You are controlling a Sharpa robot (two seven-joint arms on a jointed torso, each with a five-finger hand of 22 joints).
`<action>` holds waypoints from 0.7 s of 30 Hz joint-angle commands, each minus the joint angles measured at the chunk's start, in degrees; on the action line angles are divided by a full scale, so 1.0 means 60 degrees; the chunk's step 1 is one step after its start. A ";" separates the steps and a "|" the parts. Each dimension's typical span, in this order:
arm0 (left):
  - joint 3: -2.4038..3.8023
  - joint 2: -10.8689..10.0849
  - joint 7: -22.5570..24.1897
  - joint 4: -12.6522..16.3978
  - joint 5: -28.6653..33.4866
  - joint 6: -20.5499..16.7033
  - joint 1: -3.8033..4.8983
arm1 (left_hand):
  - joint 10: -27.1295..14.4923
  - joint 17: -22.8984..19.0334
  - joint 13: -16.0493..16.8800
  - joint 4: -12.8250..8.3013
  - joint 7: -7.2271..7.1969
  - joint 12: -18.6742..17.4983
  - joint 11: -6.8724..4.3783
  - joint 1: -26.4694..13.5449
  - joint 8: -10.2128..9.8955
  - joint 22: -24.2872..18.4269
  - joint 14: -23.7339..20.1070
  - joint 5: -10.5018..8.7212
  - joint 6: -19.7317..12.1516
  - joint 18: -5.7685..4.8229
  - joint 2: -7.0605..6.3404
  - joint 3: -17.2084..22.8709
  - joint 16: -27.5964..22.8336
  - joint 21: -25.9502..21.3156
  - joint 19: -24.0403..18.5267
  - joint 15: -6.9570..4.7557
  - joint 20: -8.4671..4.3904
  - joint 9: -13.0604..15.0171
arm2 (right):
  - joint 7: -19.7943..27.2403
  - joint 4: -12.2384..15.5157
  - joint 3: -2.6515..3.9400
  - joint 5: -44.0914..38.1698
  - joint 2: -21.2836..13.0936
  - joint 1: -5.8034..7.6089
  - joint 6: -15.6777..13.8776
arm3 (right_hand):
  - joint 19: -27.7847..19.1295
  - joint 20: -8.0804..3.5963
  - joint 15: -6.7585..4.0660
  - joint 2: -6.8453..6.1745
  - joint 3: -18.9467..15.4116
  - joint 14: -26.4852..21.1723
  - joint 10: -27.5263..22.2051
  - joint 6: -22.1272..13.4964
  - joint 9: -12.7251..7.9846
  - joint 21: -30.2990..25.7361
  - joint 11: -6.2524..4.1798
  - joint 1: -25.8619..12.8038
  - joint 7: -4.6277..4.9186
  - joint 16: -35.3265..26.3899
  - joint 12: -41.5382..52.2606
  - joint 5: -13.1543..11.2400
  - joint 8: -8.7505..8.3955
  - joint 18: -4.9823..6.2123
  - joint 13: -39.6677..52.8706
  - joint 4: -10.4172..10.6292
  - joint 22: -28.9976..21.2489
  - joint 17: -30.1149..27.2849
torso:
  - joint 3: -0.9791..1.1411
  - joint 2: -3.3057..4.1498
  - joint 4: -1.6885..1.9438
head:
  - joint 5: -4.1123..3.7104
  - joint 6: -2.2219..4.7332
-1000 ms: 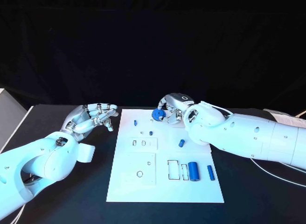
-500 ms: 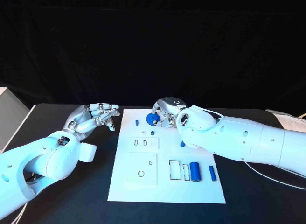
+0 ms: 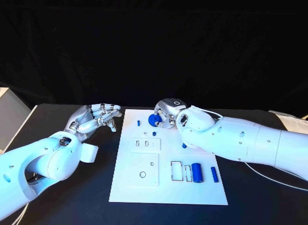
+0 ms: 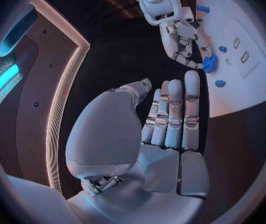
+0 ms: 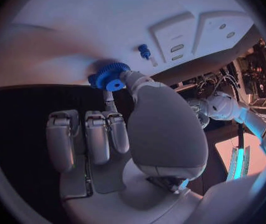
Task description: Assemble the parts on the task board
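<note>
the right robot hand [image 3: 166,114] pinches a blue gear [image 3: 154,120] at the far end of the task board [image 3: 169,187]; the left robot hand [image 3: 94,119] is released beside the board, over the counter [image 3: 66,197].

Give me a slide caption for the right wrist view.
Right robot hand pinches a blue gear at the white task board.

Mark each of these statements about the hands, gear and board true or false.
1. The right hand holds a blue gear. True.
2. The left hand holds a blue part. False: it holds nothing and is off the board, over the black table.
3. The gear lies flat at the board's near edge. False: it is in the right hand, at the far end.
4. A blue cylinder lies on the board's near half. True.
</note>
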 commanded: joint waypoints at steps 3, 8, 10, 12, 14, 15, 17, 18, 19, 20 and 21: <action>0.0008 -0.0012 0.0044 0.0087 -0.0023 0.0154 0.0005 | -0.0037 0.0012 0.0016 -0.0067 -0.0004 0.0057 -0.0004 -0.0053 0.0046 0.0010 0.0058 0.0026 -0.0059 0.0134 0.0025 -0.0006 0.0065 0.0041 -0.0087 0.0017 0.0004 0.0013 | -0.0078 -0.0235 -0.0002 -0.0220 0.0153 -0.0092 0.0338 | 0.0826 -0.0050 -0.0007 0.0030 0.0037 0.0994 0.0997 -0.0079 -0.0012 0.0002 -0.0017 -0.0125 -0.0027 0.0041 0.0020 -0.0061 -0.0047 -0.0112 0.2512 0.0028 0.2135 0.2513 | -0.0033 0.0012 -0.0020 | 0.0025 -0.0021; 0.0008 -0.0045 0.0036 0.0113 -0.0023 0.0142 0.0007 | -0.0037 0.0012 0.0016 -0.0067 -0.0004 0.0057 -0.0004 -0.0053 0.0046 0.0010 0.0058 0.0026 -0.0059 0.0134 0.0025 -0.0006 0.0065 0.0041 -0.0087 0.0017 0.0004 0.0013 | -0.0054 -0.0357 -0.0005 -0.0187 0.0232 -0.0129 0.0351 | 0.0820 -0.0034 0.0014 0.0011 0.0007 0.0994 0.0997 -0.0173 -0.0036 -0.0009 0.0009 -0.0231 0.0003 0.0041 0.0020 -0.0096 -0.0104 -0.0109 0.2512 0.0052 0.2123 0.2513 | 0.0001 0.0004 -0.0023 | 0.0060 -0.0051; 0.0008 -0.0057 0.0030 0.0120 -0.0023 0.0138 0.0008 | -0.0037 0.0012 0.0016 -0.0067 -0.0004 0.0057 -0.0004 -0.0053 0.0046 0.0010 0.0058 0.0026 -0.0059 0.0134 0.0025 -0.0006 0.0065 0.0041 -0.0087 0.0017 0.0004 0.0013 | -0.0047 -0.0403 -0.0005 -0.0174 0.0259 -0.0137 0.0371 | 0.0817 -0.0029 0.0020 0.0003 -0.0005 0.0994 0.0997 -0.0199 -0.0042 -0.0015 0.0015 -0.0259 0.0010 0.0041 0.0020 -0.0115 -0.0120 -0.0107 0.2512 0.0058 0.2116 0.2513 | 0.0000 0.0004 -0.0028 | 0.0052 -0.0064; 0.0008 -0.0070 0.0025 0.0130 -0.0023 0.0131 0.0008 | -0.0037 0.0012 0.0016 -0.0067 -0.0004 0.0057 -0.0004 -0.0053 0.0046 0.0010 0.0058 0.0026 -0.0059 0.0134 0.0025 -0.0006 0.0065 0.0041 -0.0087 0.0017 0.0004 0.0013 | -0.0036 -0.0449 -0.0006 -0.0150 0.0286 -0.0142 0.0384 | 0.0810 -0.0009 0.0040 -0.0007 -0.0062 0.0994 0.0997 -0.0268 -0.0061 -0.0029 0.0037 -0.0340 0.0031 0.0041 0.0020 -0.0298 -0.0164 -0.0103 0.2512 0.0070 0.2101 0.2513 | -0.0009 0.0004 -0.0040 | 0.0061 -0.0071; 0.0008 -0.0076 0.0022 0.0136 -0.0023 0.0121 0.0009 | -0.0037 0.0012 0.0016 -0.0067 -0.0004 0.0057 -0.0004 -0.0053 0.0046 0.0010 0.0058 0.0026 -0.0059 0.0134 0.0025 -0.0006 0.0065 0.0041 -0.0087 0.0017 0.0004 0.0013 | -0.0030 -0.0487 -0.0006 -0.0129 0.0306 -0.0145 0.0403 | 0.0806 0.0011 0.0066 0.0002 -0.0122 0.0994 0.0997 -0.0375 -0.0089 -0.0037 0.0062 -0.0406 0.0062 0.0041 0.0020 -0.0458 -0.0232 -0.0101 0.2512 0.0088 0.2093 0.2513 | -0.0006 -0.0005 -0.0049 | 0.0071 -0.0078; 0.0008 -0.0080 0.0021 0.0137 -0.0023 0.0112 0.0009 | -0.0037 0.0012 0.0016 -0.0067 -0.0004 0.0057 -0.0004 -0.0053 0.0046 0.0010 0.0058 0.0026 -0.0059 0.0134 0.0025 -0.0006 0.0065 0.0041 -0.0087 0.0017 0.0004 0.0013 | -0.0029 -0.0506 -0.0006 -0.0116 0.0317 -0.0146 0.0410 | 0.0803 0.0026 0.0084 -0.0010 -0.0183 0.0994 0.0982 -0.0430 -0.0103 -0.0044 0.0074 -0.0467 0.0075 0.0041 0.0006 -0.0517 -0.0268 -0.0099 0.2499 0.0113 0.2085 0.2513 | -0.0006 -0.0006 -0.0049 | 0.0075 -0.0067; 0.0008 -0.0088 0.0016 0.0140 -0.0023 0.0099 0.0010 | -0.0049 0.0015 0.0023 -0.0070 0.0003 0.0064 -0.0001 -0.0053 0.0044 0.0017 0.0054 0.0026 -0.0067 0.0134 0.0024 -0.0005 0.0069 0.0051 -0.0094 0.0019 0.0005 0.0014 | -0.0016 -0.0539 -0.0006 -0.0084 0.0336 -0.0147 0.0413 | 0.0802 0.0056 0.0124 -0.0020 -0.0277 0.0994 0.0815 -0.0516 -0.0122 -0.0046 0.0090 -0.0538 0.0097 0.0041 -0.0152 -0.0668 -0.0322 -0.0099 0.2351 0.0145 0.2086 0.2513 | 0.0013 -0.0007 -0.0047 | 0.0073 -0.0060; 0.0008 -0.0091 0.0014 0.0141 -0.0023 0.0096 0.0010 | -0.0062 0.0017 0.0025 -0.0071 0.0007 0.0065 0.0003 -0.0057 0.0041 0.0020 0.0051 0.0026 -0.0073 0.0134 0.0020 -0.0007 0.0070 0.0056 -0.0097 0.0021 0.0006 0.0013 | -0.0006 -0.0547 -0.0007 -0.0070 0.0341 -0.0148 0.0412 | 0.0801 0.0088 0.0162 -0.0004 -0.0353 0.0994 0.0723 -0.0580 -0.0136 -0.0048 0.0113 -0.0562 0.0125 0.0041 -0.0241 -0.0843 -0.0362 -0.0099 0.2269 0.0160 0.2084 0.2513 | 0.0019 -0.0006 -0.0047 | 0.0075 -0.0051; 0.0008 -0.0093 0.0013 0.0142 -0.0023 0.0094 0.0011 | -0.0062 0.0017 0.0025 -0.0071 0.0007 0.0065 0.0003 -0.0057 0.0041 0.0020 0.0051 0.0026 -0.0073 0.0134 0.0020 -0.0007 0.0070 0.0056 -0.0097 0.0021 0.0006 0.0013 | 0.0005 -0.0553 -0.0007 -0.0057 0.0345 -0.0148 0.0413 | 0.0800 0.0129 0.0208 0.0006 -0.0495 0.0994 0.0639 -0.0686 -0.0160 -0.0050 0.0144 -0.0603 0.0158 0.0041 -0.0324 -0.1117 -0.0430 -0.0099 0.2195 0.0194 0.2084 0.2513 | 0.0019 -0.0006 -0.0049 | 0.0075 -0.0051; 0.0008 -0.0095 0.0012 0.0144 -0.0023 0.0092 0.0011 | -0.0062 0.0017 0.0025 -0.0071 0.0007 0.0065 0.0003 -0.0057 0.0041 0.0020 0.0051 0.0026 -0.0073 0.0134 0.0020 -0.0007 0.0070 0.0056 -0.0097 0.0021 0.0006 0.0013 | 0.0019 -0.0555 -0.0007 -0.0041 0.0349 -0.0148 0.0419 | 0.0801 0.0167 0.0240 0.0043 -0.0763 0.0994 0.0609 -0.0801 -0.0187 -0.0049 0.0170 -0.0634 0.0181 0.0041 -0.0356 -0.1461 -0.0514 -0.0099 0.2166 0.0251 0.2087 0.2513 | 0.0019 -0.0005 -0.0049 | 0.0074 -0.0056; 0.0008 -0.0098 0.0011 0.0146 -0.0023 0.0090 0.0011 | -0.0062 0.0017 0.0025 -0.0071 0.0007 0.0065 0.0003 -0.0057 0.0041 0.0020 0.0051 0.0026 -0.0073 0.0134 0.0020 -0.0007 0.0070 0.0056 -0.0097 0.0021 0.0006 0.0013 | 0.0033 -0.0553 -0.0007 -0.0023 0.0351 -0.0148 0.0425 | 0.0799 0.0189 0.0255 0.0080 -0.0952 0.0994 0.0593 -0.0845 -0.0199 -0.0052 0.0184 -0.0628 0.0199 0.0041 -0.0373 -0.1560 -0.0554 -0.0098 0.2151 0.0281 0.2085 0.2513 | 0.0019 -0.0005 -0.0049 | 0.0074 -0.0056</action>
